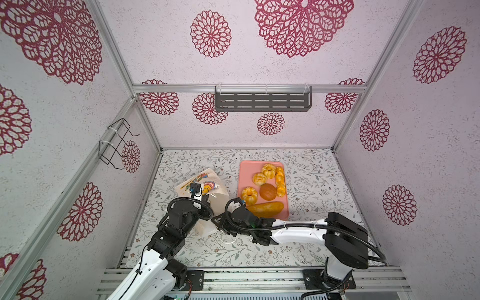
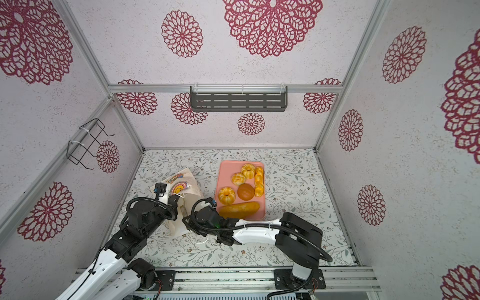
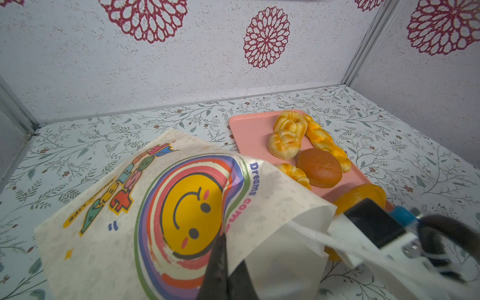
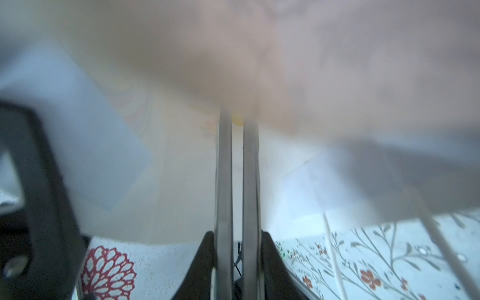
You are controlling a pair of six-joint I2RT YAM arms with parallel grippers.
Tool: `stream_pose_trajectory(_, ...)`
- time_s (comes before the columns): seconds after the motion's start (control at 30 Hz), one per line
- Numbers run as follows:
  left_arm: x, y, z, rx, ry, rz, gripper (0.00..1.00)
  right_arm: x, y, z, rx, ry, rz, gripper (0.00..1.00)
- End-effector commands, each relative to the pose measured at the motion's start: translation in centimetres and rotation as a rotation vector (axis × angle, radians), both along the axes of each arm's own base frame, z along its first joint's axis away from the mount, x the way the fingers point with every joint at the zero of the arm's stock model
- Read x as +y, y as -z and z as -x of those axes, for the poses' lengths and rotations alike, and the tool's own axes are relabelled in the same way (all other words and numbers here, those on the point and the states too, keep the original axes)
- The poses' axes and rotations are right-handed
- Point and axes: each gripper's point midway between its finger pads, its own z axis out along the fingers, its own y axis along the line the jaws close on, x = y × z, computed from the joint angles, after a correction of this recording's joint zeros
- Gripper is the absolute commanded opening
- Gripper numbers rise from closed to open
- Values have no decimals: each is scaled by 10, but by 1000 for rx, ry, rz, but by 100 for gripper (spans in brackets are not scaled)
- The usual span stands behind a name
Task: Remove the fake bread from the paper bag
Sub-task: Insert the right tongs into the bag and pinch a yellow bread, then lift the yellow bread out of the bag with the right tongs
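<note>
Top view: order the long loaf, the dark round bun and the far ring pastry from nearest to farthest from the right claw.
1. The long loaf, at the near end of the tray, just beside the right claw.
2. The dark round bun, mid-tray.
3. The far ring pastry, at the tray's back end.

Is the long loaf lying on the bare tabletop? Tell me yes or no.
No, in a top view the long loaf lies on the pink tray, across the tray's near end.

Bright even light; top views edge-warped; right wrist view blurred.
</note>
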Motion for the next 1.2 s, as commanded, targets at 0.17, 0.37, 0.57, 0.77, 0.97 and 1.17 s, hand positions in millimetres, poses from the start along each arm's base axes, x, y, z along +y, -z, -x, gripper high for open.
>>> stream_pose_trajectory(0.17, 8, -3, -1, 8, -56, 3, 0, -6, -21, 23, -91, -34, 14, 0)
stream_pose_trajectory(0.37, 15, -1, -2, 20, -100, 4, 0, -24, -27, 35, -158, -49, 97, 0)
stream_pose_trajectory(0.57, 25, 2, -4, 32, -168, 2, 0, -43, -39, 43, -232, -103, 142, 0)
stream_pose_trajectory(0.77, 38, 7, -7, 52, -257, -9, 0, -57, -39, 53, -241, -154, 189, 0)
stream_pose_trajectory(0.97, 46, 6, -12, 65, -323, -6, 0, -68, -41, 60, -248, -167, 206, 0)
stream_pose_trajectory(1.17, 49, 4, -16, 67, -355, -14, 0, -84, -61, 60, -280, -132, 152, 0)
